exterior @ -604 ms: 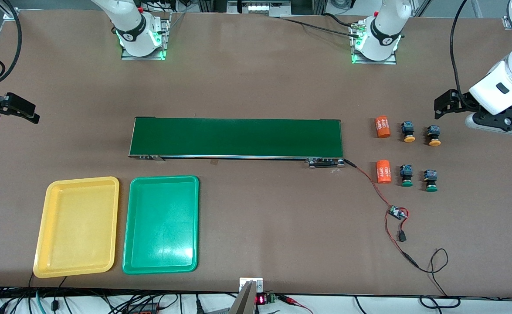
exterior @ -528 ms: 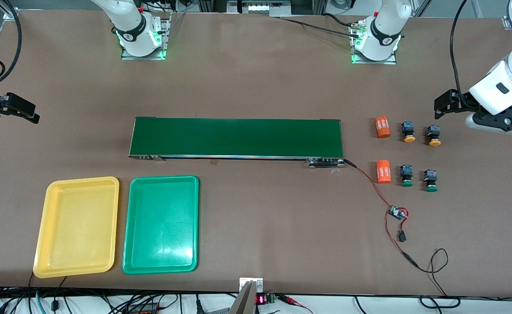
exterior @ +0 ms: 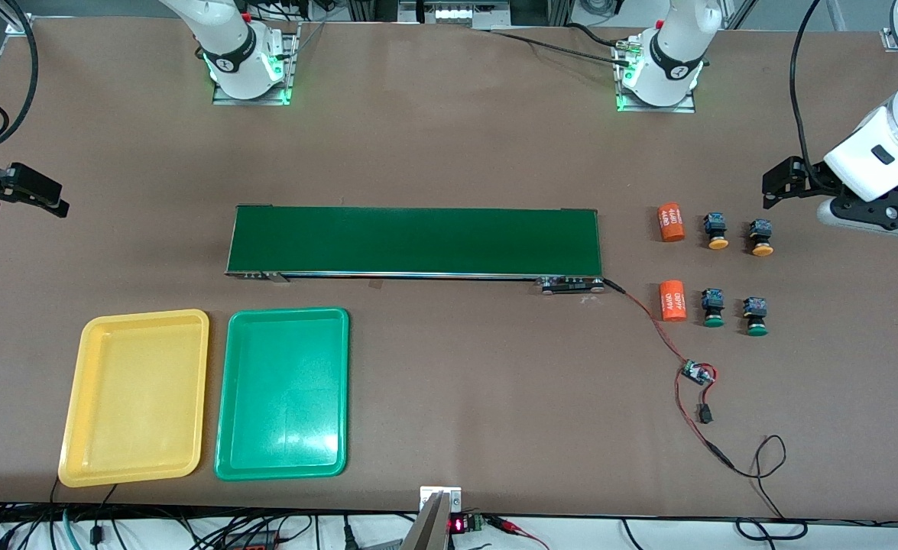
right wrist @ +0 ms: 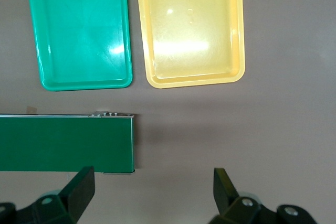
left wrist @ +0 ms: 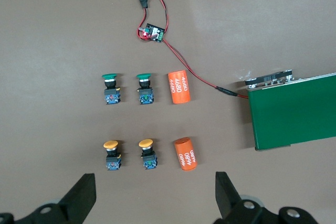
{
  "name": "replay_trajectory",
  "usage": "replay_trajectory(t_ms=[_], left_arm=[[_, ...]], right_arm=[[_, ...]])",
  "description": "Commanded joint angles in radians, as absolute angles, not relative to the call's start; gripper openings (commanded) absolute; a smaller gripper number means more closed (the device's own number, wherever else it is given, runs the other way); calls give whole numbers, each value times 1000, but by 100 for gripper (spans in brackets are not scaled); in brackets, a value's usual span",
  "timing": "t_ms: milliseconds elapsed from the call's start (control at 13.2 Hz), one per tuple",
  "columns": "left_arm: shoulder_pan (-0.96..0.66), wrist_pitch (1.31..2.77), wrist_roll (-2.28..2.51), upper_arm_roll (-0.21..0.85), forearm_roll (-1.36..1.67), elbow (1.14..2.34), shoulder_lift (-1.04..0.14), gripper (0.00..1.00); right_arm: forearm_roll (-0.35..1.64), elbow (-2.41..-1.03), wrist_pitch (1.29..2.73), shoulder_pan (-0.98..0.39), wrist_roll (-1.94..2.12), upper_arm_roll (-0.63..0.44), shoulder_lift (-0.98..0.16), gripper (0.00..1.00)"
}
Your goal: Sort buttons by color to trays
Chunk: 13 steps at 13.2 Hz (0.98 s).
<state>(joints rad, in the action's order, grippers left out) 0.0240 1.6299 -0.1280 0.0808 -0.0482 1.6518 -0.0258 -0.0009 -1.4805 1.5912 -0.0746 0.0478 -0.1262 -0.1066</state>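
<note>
Two orange-capped buttons and two green-capped buttons lie in two rows on the table toward the left arm's end. The green pair is nearer the front camera. My left gripper hangs open over bare table beside the orange-capped row; its wrist view shows the orange caps close to its spread fingers. The yellow tray and green tray lie side by side, with nothing in them, toward the right arm's end. My right gripper is open over bare table at that end.
A long dark green conveyor belt lies across the middle. Two orange cylinders with white numbers lie between the belt's end and the buttons. A red-and-black wire with a small circuit board runs from the belt toward the front edge.
</note>
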Motion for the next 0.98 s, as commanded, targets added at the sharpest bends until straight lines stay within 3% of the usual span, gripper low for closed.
replay_trajectory(t_ms=[0,906], left_arm=[[25,1618,-124,86,-67,1626,-38,100],[21,1618,-123,84,-57,1603,-150,100]], right_arm=[[-5,-1482,1591,-75,60,-123,-94,100],[-3,-1482,1592,-72,60,-124,-95,100]])
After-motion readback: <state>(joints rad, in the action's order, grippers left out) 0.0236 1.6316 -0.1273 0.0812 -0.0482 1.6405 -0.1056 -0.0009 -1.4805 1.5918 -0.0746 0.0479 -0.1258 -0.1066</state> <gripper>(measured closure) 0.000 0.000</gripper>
